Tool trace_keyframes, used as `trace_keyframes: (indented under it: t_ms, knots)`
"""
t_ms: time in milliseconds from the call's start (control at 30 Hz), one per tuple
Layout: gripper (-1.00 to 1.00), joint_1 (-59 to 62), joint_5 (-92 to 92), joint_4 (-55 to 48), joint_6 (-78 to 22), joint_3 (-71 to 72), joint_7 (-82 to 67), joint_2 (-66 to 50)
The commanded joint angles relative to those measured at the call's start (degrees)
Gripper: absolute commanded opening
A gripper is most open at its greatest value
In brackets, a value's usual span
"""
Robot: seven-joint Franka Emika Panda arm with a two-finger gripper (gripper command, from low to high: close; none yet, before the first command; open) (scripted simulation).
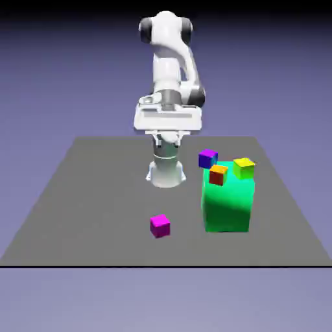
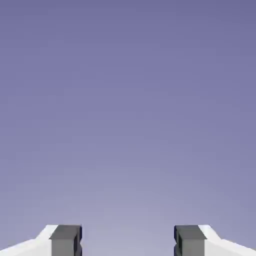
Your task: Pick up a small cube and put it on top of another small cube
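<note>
Fingers (image 2: 66, 242) spread apart, nothing between them, I have the gripper (image 1: 166, 141) raised in front of the arm's base (image 1: 166, 170). On the grey tabletop (image 1: 110, 201), I see the magenta cube (image 1: 160, 226) near the big green block (image 1: 227, 204), on its exterior-view left.

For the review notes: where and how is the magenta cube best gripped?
Probably from straight above, the tool closing on two opposite side faces of the magenta cube. It sits low on the dark tabletop, apart from the green block, turned slightly, so the fingers should turn to match.
</note>
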State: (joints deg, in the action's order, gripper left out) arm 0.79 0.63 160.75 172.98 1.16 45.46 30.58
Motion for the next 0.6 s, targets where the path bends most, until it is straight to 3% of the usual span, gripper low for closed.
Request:
trace_keyframes:
  t_ms: [0, 567]
  knots:
    - [0.0, 1.22, 0.53, -0.21, -0.85, 0.96, 2.5, -1.73]
    - [0.0, 21.98, 9.49, -3.7, -15.29, 17.29, 44.86, -31.08]
